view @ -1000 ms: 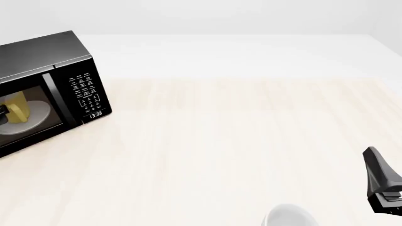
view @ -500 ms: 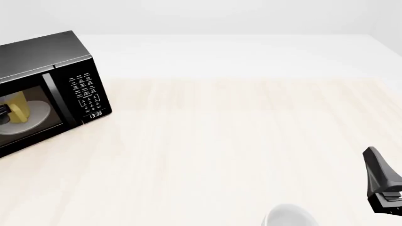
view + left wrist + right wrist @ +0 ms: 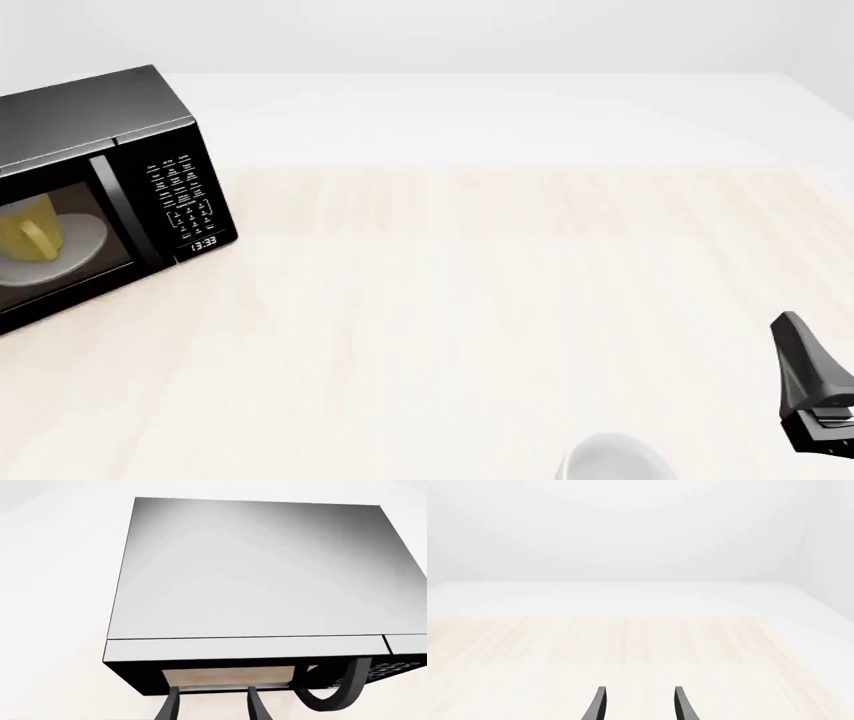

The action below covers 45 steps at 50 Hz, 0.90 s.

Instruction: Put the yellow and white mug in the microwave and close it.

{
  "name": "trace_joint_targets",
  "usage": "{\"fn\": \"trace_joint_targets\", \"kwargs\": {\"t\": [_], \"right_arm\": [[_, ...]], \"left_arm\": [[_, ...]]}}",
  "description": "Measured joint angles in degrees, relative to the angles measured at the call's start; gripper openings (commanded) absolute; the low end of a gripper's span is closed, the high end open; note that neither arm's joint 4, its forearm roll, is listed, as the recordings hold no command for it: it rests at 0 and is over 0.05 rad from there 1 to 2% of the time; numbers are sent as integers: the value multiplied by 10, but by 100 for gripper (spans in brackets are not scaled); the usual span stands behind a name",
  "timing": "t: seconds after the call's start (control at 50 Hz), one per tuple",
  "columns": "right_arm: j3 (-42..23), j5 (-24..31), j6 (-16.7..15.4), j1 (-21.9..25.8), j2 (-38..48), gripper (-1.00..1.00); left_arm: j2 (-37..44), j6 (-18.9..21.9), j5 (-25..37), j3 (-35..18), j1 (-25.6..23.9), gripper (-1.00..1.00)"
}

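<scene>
**Mug's in the microwave, both end effectors empty**

The yellow and white mug (image 3: 32, 235) sits on the turntable plate (image 3: 83, 240) inside the microwave (image 3: 120, 130) at the far left of the desk (image 3: 467, 300). Left end effector (image 3: 212, 705) hangs above the microwave's front edge, fingers apart, holding nothing. Right end effector (image 3: 637, 705) is spread open over bare desk. A white cup (image 3: 614, 462) sits at the near edge.
</scene>
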Motion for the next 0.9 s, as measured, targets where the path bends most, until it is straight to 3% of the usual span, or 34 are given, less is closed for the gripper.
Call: {"fn": "trace_joint_targets", "kwargs": {"t": [0.9], "right_arm": [[0,0,0,0,0,100]], "left_arm": [[-206,1,129,16,3,100]]}}
